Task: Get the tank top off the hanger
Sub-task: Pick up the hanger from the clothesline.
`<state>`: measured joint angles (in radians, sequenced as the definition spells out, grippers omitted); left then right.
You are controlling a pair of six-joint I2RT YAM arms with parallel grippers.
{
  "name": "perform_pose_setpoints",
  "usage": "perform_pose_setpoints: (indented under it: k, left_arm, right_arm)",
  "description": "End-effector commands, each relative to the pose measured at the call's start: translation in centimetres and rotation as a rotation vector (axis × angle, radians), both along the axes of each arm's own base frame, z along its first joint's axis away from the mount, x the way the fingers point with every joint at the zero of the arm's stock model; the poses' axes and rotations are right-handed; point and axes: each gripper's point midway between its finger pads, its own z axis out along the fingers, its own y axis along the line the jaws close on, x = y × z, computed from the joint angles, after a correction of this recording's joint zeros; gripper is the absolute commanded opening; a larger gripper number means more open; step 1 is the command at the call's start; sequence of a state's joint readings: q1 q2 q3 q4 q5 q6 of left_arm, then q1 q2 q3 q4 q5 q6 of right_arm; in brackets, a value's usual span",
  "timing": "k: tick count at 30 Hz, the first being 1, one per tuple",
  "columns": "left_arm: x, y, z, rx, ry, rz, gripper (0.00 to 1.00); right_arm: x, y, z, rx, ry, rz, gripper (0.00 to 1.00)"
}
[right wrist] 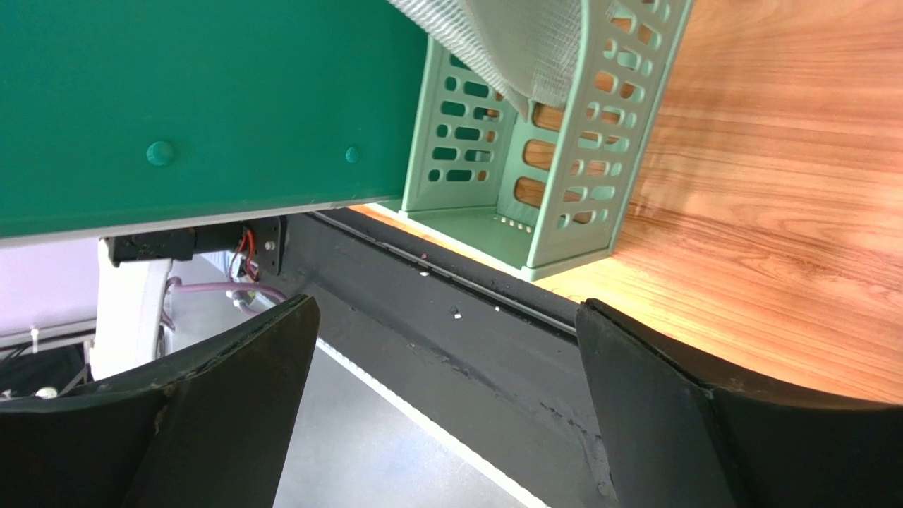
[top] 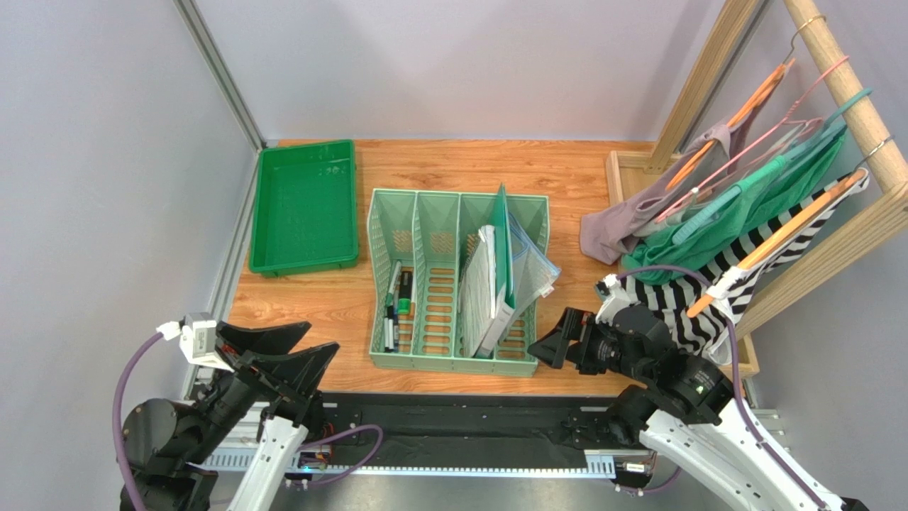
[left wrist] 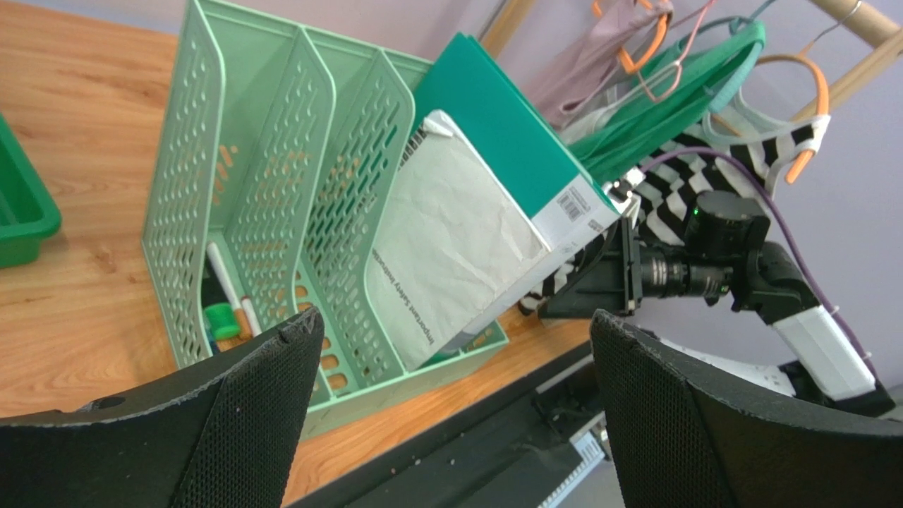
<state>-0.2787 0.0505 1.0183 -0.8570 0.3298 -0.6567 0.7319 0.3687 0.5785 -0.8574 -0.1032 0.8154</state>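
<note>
The right hand [top: 552, 341] is spread wide and holds nothing. It sits low at the near edge of the tabletop [top: 576, 176] and points left towards the file holder [top: 421, 277], so its own camera sees mainly a green folder, that holder's corner, the black rail and bare wood. It faces away from the clothes, which suggests a resting pose and not a reach that has begun.

Just behind and beside this arm hangs the striped tank top [top: 682, 303], the garment nearest to it. The top's shoulders are threaded over an orange hanger [top: 778, 236], which hooks onto the sloping wooden rack [top: 853, 91] at the right edge. Its hem droops down to the arm's wrist. The straps loop over the hanger's ends, so the top probably has to be slid off one shoulder at a time, not pulled straight down.

Two more garments hang further up the rail, a green top [top: 735, 218] and a mauve top [top: 629, 218]. I can't say for sure which of the three is meant, but the striped one is closest.

The left hand [top: 288, 349] is also spread and empty. It is parked at the near left corner, well apart from the rack, with the file holder between them. A green tray [top: 304, 208] lies flat beyond it, possibly as a place to put things down.
</note>
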Motion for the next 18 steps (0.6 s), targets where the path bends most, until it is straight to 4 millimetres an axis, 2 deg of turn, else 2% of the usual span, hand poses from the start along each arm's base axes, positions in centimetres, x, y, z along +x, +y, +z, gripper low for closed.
perform_pose_setpoints:
  k: [1, 3, 4, 6, 7, 9, 11, 12, 14, 15, 16, 18]
  left_arm:
    - [1.0, -2.2, 0.4, 0.03, 0.023, -0.12, 0.99]
    - [1.4, -3.0, 1.1, 0.022, 0.029, -0.164, 0.99]
    - [2.2, -3.9, 1.5, 0.019, 0.056, -0.209, 0.99]
    - [2.9, -4.9, 2.2, 0.014, 0.079, -0.262, 0.98]
    - [3.6, -6.1, 2.8, 0.014, 0.094, -0.336, 0.94]
    - [4.8, -7.7, 3.0, -0.01, 0.168, -0.439, 0.9]
    - [5.2, -8.4, 4.6, -0.031, 0.144, -0.484, 0.86]
    - [6.1, -8.6, 4.9, -0.033, 0.147, -0.472, 0.86]
    - [6.1, -9.1, 6.4, -0.031, 0.092, -0.484, 0.87]
    - [6.9, -9.4, 7.0, -0.034, 0.074, -0.476, 0.87]
    - [6.2, -10.1, 7.6, -0.033, 0.06, -0.52, 0.87]
    - [6.5, -11.4, 7.5, -0.021, 0.077, -0.55, 0.87]
  right_arm:
    - [-0.8, 0.5, 3.9, 0.094, -0.112, 0.073, 1.0]
    - [-2.2, 1.2, 4.9, 0.164, -0.127, 0.148, 1.0]
    - [-2.8, 1.5, 6.4, 0.232, -0.179, 0.182, 1.0]
    - [-4.6, 2.1, 7.7, 0.321, -0.193, 0.267, 1.0]
    - [-5.2, 2.1, 9.1, 0.375, -0.243, 0.292, 1.0]
    - [-6.6, 2.1, 10.3, 0.432, -0.264, 0.353, 1.0]
    - [-7.9, 1.6, 12.2, 0.478, -0.321, 0.395, 1.0]
    - [-8.8, 1.5, 12.8, 0.497, -0.331, 0.437, 1.0]
    - [-10.7, 1.2, 15.2, 0.545, -0.374, 0.516, 1.0]
    - [-11.3, 1.1, 16.3, 0.57, -0.392, 0.548, 1.0]
    - [-12.2, 0.8, 17.8, 0.592, -0.418, 0.584, 1.0]
    - [-13.5, 0.9, 19.1, 0.603, -0.41, 0.675, 1.0]
